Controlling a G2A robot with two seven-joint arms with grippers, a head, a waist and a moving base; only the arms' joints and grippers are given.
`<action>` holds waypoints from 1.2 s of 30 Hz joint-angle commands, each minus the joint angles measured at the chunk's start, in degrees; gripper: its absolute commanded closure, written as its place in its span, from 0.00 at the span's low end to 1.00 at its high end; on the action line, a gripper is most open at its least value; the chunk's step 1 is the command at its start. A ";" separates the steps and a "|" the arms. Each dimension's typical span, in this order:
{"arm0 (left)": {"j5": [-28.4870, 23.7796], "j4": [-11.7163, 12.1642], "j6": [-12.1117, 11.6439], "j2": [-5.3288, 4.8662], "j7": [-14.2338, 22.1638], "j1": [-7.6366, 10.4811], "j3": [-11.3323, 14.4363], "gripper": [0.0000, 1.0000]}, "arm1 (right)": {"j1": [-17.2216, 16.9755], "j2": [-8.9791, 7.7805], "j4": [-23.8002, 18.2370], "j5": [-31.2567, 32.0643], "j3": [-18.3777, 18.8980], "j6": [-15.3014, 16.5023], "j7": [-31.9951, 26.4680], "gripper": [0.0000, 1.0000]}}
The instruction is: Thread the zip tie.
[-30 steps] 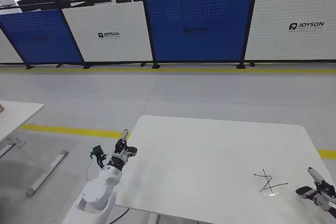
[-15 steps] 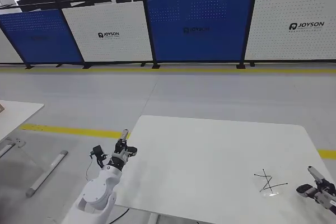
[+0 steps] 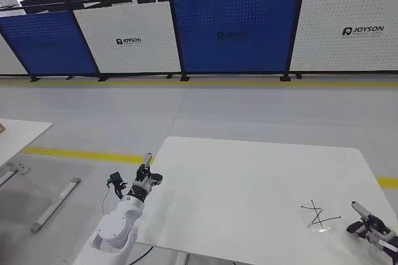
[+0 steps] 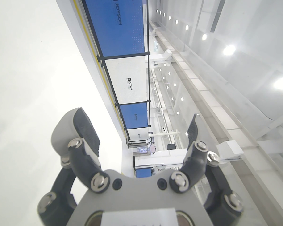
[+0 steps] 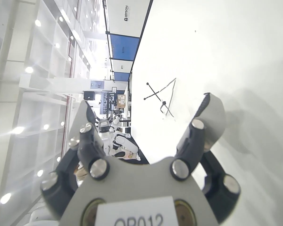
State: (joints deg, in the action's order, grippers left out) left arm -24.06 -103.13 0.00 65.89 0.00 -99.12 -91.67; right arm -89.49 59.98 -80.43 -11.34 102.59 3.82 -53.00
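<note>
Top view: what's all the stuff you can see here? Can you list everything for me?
zip ties: a few thin strands crossed over each other (exact count hard to tell), black, lying on the table near its right front corner
table: one, white, in the middle
side table: one, white, at the far left edge
wall panels: several, blue and white, in a row across the back
floor lines: two, yellow, one passing under the middle table and one below the panels
left gripper: one, grey and black, fingers open, at the table's left edge
right gripper: one, grey and black, fingers open, just right of the zip ties, not touching them
</note>
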 commanded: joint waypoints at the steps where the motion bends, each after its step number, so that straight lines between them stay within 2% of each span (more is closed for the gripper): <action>1: 0.00 0.00 0.00 0.00 0.00 0.00 0.00 0.00 | 0.04 -0.09 0.05 0.39 -0.10 -0.04 -0.03 0.51; 17: 0.00 0.00 0.00 0.00 0.00 0.00 0.00 0.00 | 1.96 -0.58 0.51 4.84 -3.24 -1.92 1.53 0.53; 23: 0.00 0.00 0.00 0.00 0.00 0.00 0.00 0.00 | 1.94 -0.74 0.57 5.03 -3.59 -1.82 1.93 0.62; 31: 0.00 0.00 0.00 0.00 0.00 0.00 0.00 0.00 | 1.63 -0.96 0.53 5.37 -3.88 -1.69 2.42 0.66; 33: 0.00 0.00 0.00 0.00 0.00 0.00 0.00 0.00 | 1.58 -1.01 0.42 5.49 -4.00 -1.67 2.46 0.73; 36: 0.00 0.00 0.00 0.00 0.00 0.00 0.00 0.00 | 1.54 -1.09 0.25 5.68 -4.19 -1.78 2.38 0.75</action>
State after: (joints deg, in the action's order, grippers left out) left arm -24.06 -103.13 0.00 65.89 0.00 -99.12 -91.67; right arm -87.95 58.90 -80.13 -5.73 98.46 2.10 -50.57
